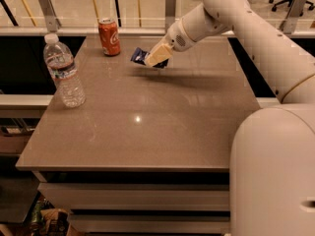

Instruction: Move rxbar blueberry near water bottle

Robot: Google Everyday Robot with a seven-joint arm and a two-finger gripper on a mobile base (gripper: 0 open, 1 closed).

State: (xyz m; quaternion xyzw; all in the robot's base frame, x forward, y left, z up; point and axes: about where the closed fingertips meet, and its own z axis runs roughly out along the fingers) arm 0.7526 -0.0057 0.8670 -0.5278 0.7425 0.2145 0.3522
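The rxbar blueberry, a small dark blue shiny bar, is held in my gripper above the back middle of the table, just right of the red soda can. My gripper is shut on it; its cream fingers cover the bar's right part. The water bottle, clear and ribbed with a white cap, stands upright near the table's left edge, well to the left of and nearer than the bar.
A red soda can stands upright at the back of the brown table, between bottle and gripper. My white arm reaches in from the right. A railing with posts runs behind the table.
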